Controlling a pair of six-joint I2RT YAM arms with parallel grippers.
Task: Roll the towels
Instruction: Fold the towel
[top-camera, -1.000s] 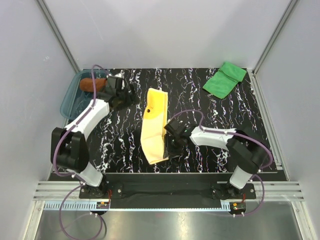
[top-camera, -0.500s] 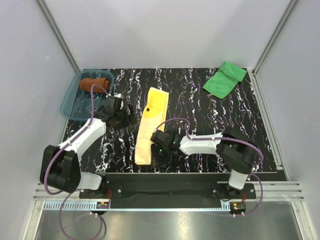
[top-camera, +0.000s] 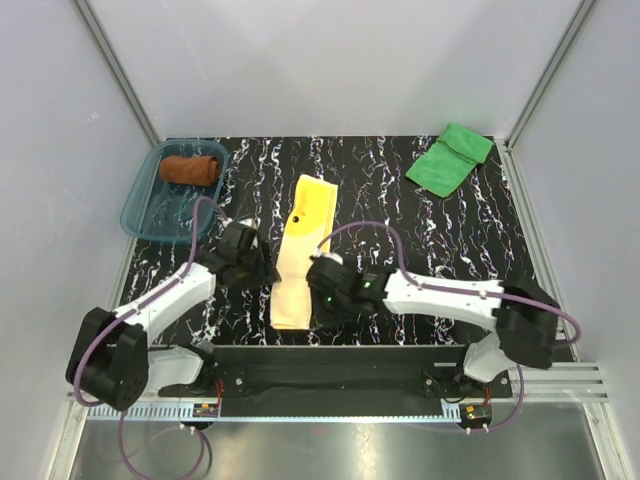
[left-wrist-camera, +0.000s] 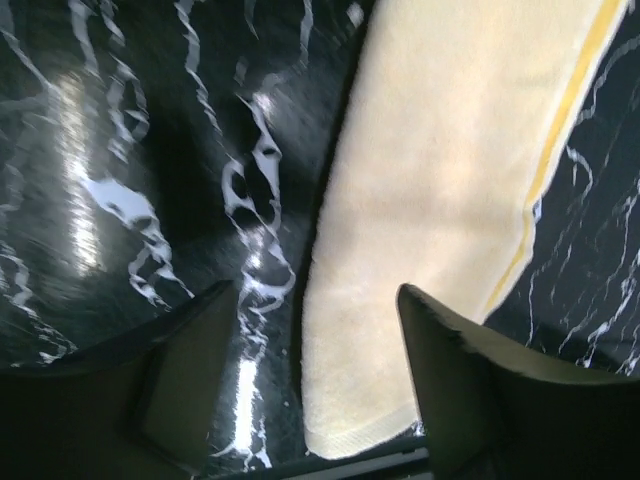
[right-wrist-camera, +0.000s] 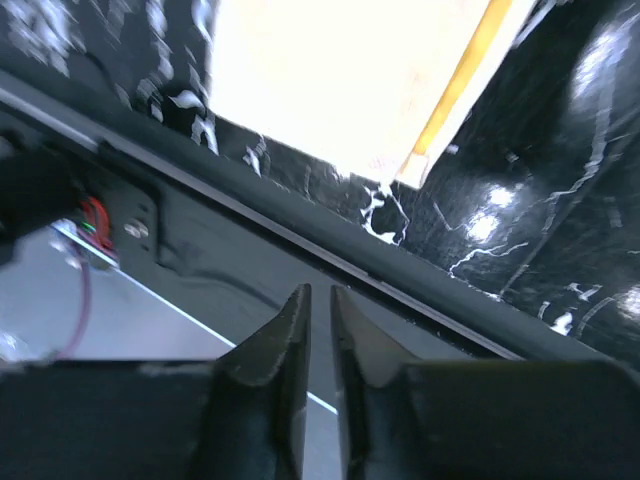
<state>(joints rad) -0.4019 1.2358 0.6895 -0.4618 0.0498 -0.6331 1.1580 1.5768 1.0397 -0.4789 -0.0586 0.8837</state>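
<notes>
I see the pale yellow cloth towel (top-camera: 303, 240) lying flat mid black marbled worktop (top-camera: 430, 250). Left end effector (left-wrist-camera: 315, 295) apart, straddling its near-left edge. Right end effector (right-wrist-camera: 320, 295) nearly together, thin gap, empty.

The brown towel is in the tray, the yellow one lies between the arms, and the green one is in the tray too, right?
No. The top view shows the green towel on the table's far right corner, outside the tray. The rest is right.
</notes>
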